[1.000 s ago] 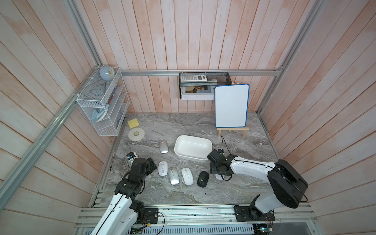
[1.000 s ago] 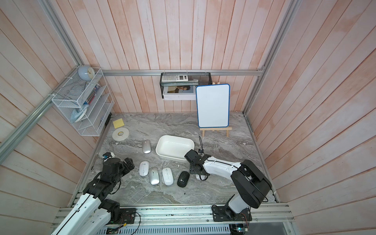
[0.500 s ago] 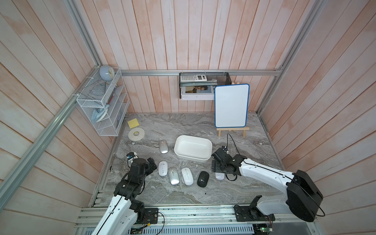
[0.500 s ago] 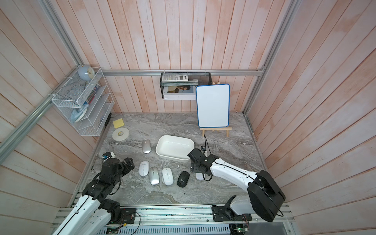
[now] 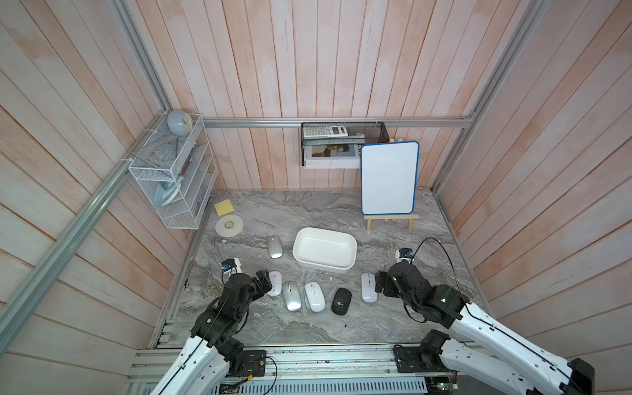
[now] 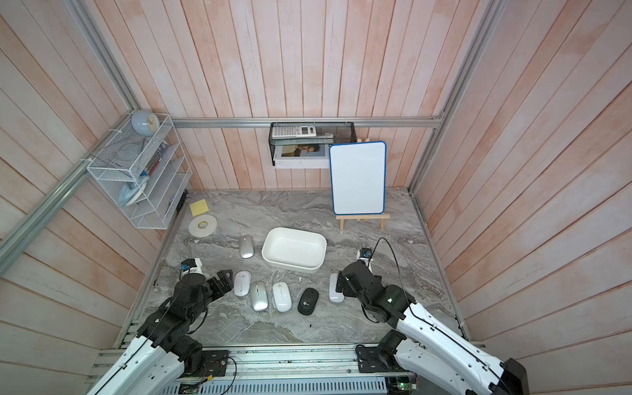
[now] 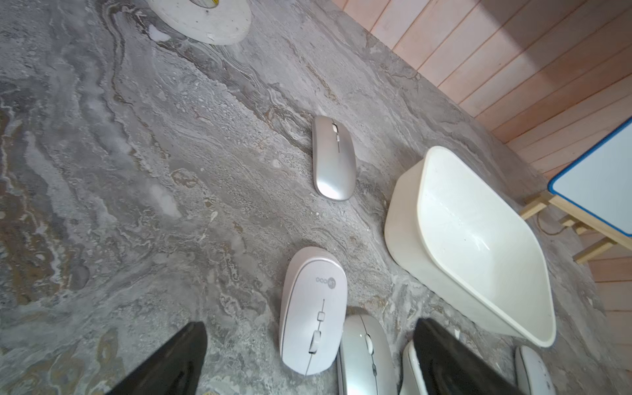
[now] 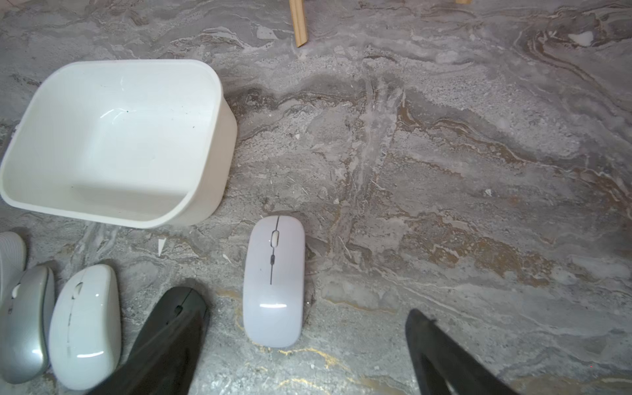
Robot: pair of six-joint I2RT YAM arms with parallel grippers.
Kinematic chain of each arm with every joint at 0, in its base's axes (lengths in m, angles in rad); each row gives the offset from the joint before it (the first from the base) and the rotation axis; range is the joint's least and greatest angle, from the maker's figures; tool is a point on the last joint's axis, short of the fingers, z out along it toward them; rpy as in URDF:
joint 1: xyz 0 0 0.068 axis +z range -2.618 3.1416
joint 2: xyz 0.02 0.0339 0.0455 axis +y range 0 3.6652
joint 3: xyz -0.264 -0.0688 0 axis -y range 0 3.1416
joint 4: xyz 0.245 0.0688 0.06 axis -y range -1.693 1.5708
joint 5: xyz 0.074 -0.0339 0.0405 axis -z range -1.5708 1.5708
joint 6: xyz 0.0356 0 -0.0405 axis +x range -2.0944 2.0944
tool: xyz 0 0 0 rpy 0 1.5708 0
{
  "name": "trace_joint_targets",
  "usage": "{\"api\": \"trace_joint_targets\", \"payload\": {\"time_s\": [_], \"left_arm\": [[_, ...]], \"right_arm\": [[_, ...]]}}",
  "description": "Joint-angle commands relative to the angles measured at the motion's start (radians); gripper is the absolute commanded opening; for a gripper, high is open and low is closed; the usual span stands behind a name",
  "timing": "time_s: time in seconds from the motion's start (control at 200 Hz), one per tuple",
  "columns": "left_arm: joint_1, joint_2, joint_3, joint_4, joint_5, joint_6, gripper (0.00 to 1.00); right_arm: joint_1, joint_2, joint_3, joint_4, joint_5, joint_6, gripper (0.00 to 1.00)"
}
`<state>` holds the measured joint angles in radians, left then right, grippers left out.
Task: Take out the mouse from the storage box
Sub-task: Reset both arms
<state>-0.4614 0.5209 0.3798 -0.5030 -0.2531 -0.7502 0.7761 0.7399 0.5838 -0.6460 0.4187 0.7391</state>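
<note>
- The grey marbled surface [image 5: 307, 212] is hemmed in by pink plank walls [image 5: 342, 68], so anything you knock will soon jam against a wall.
- Your left tool [image 5: 265, 281] has its fingers spread and holds nothing. It sits right beside the leftmost white mouse [image 5: 274, 288], off the near left corner of the storage box [image 5: 321, 267]. I cannot tell whether they touch. A careless swing could shove that mouse into the row beside it.
- The silver mouse [image 5: 274, 246], just off the box's left wall, lies clear of both arms and is least at risk.
- The storage box is empty, and every mouse in view lies outside it, so I judge the taking-out done. An empty tub is probably light, so a passing arm could slide or tip it.
- In the right wrist view, one finger of your right tool crosses over the black mouse [image 5: 341, 301] on the box's near side. Pulling sideways could drag it.
- Your right tool [image 5: 379, 284] is wide apart and clamped on nothing. The mouse [image 5: 369, 288] lies flat off the box's near right corner, just ahead of the fingers. Closing or dipping now could flick it, so lift before you swing.
- The cable loop [image 5: 434, 246] arches toward the easel [image 5: 390, 219] beyond the box's far right corner and could hook it.
</note>
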Motion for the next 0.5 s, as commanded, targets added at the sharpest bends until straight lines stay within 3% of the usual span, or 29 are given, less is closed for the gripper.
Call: {"api": "trace_joint_targets", "payload": {"time_s": [0.0, 0.285, 0.495], "left_arm": [[-0.058, 0.028, 0.013, 0.067, -0.095, -0.01, 1.0], [-0.108, 0.138, 0.084, 0.201, -0.269, 0.066, 1.0], [-0.108, 0.218, 0.053, 0.513, -0.511, 0.203, 1.0]], "right_arm": [[-0.003, -0.076, -0.041, 0.051, 0.063, 0.001, 0.98], [-0.013, -0.096, -0.07, 0.096, 0.142, -0.073, 0.98], [-0.04, -0.113, -0.089, 0.21, 0.186, -0.215, 0.97]]}}
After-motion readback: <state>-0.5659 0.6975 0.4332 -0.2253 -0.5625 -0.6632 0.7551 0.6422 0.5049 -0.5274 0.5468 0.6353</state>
